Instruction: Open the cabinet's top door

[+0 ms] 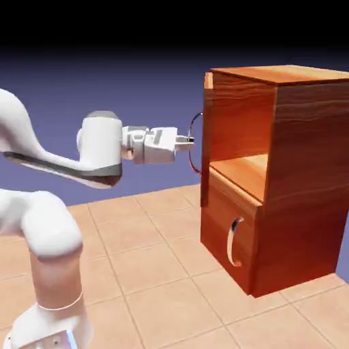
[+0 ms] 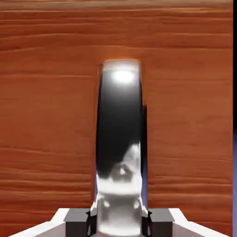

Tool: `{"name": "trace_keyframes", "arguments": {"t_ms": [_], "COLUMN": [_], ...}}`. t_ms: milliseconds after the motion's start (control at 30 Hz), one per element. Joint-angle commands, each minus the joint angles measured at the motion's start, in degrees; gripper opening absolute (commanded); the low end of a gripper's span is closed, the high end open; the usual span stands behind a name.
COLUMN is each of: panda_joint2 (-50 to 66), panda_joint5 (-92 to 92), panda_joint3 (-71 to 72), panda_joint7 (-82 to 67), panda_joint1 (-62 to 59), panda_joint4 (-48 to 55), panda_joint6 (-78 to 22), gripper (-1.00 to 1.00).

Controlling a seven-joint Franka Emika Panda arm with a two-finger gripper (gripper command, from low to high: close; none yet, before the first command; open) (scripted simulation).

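The reddish-brown cabinet stands at the right of the exterior view. Its top door is swung out on its far vertical edge and shows almost edge-on, so the upper compartment lies open. My gripper reaches level from the left and is shut on the top door's curved silver handle. In the hand view the handle rises as a shiny upright bar between my gripper fingertips. The door's wood fills the picture behind it.
The lower front panel is closed, with its own curved silver handle. The arm's white links rise at the lower left. The tiled floor lies between the arm and the cabinet.
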Motion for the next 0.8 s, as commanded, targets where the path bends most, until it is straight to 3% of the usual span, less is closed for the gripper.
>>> {"name": "trace_keyframes", "arguments": {"t_ms": [0,400,767], "panda_joint2": [-0.33,4.19,17.72], "panda_joint5": [2.85,32.34,49.51], "panda_joint3": [1.43,22.82,45.66], "panda_joint7": [-1.01,-6.82,-4.82], "panda_joint1": [0.41,3.80,-9.69], "panda_joint4": [-0.15,6.13,25.59], "panda_joint6": [-1.47,-26.36,-52.27], "gripper": [-1.00,-1.00,-1.00]}}
